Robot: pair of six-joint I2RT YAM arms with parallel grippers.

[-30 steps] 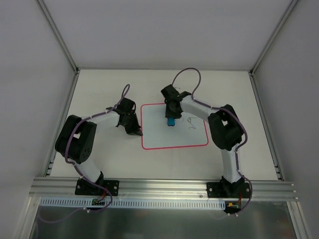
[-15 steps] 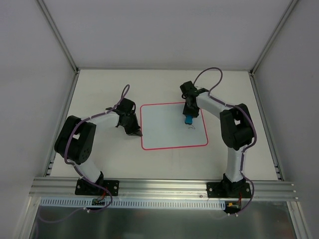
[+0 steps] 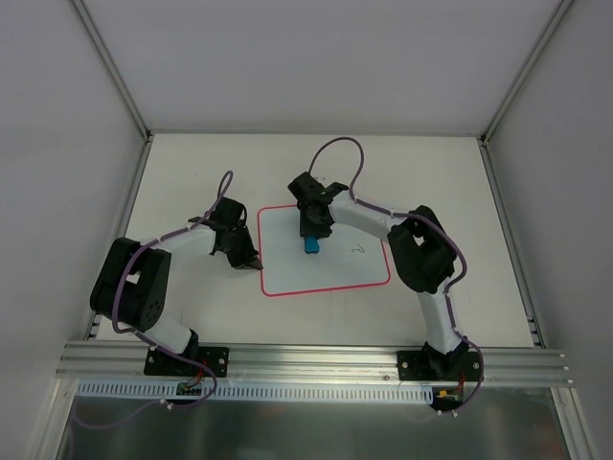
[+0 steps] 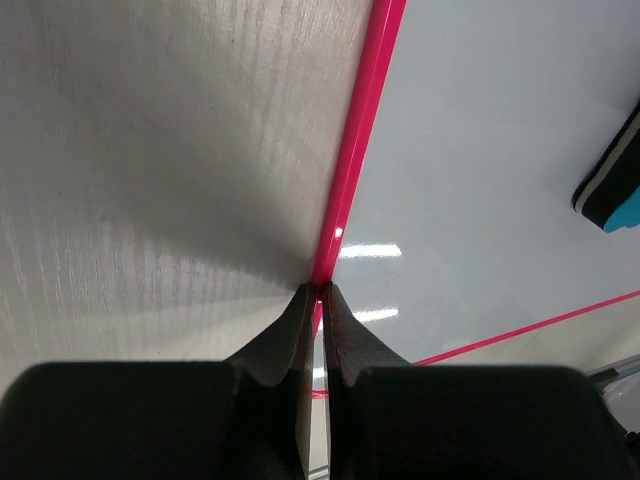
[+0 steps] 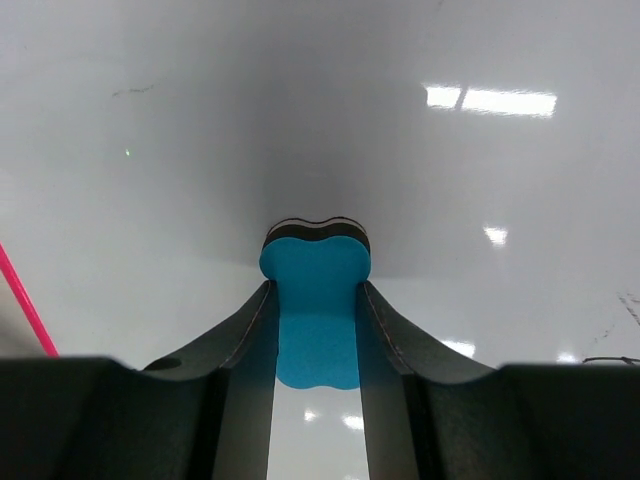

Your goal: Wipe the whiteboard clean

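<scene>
Squeezing fingers (image 5: 238, 335) of right gripper (image 5: 315, 290) on blue eraser (image 3: 312, 244), dark felt flat on whiteboard (image 3: 326, 270). Pinching left gripper (image 4: 320, 290) tips together on its pink left rim. Sitting centre of table (image 3: 460, 192), pale woodgrain, white walls (image 3: 306, 67) around; glossy, rectangular, rounded corners, clearly longer left-right, a touch skewed.

In the left wrist view the blue eraser (image 4: 608, 190) is cut off by the right edge, with only 1 corner showing. From above, the faint mark (image 3: 356, 249) on the whiteboard (image 3: 326, 273) is too small to read, and the right claw (image 3: 311, 237) hides the eraser's upper end.
</scene>
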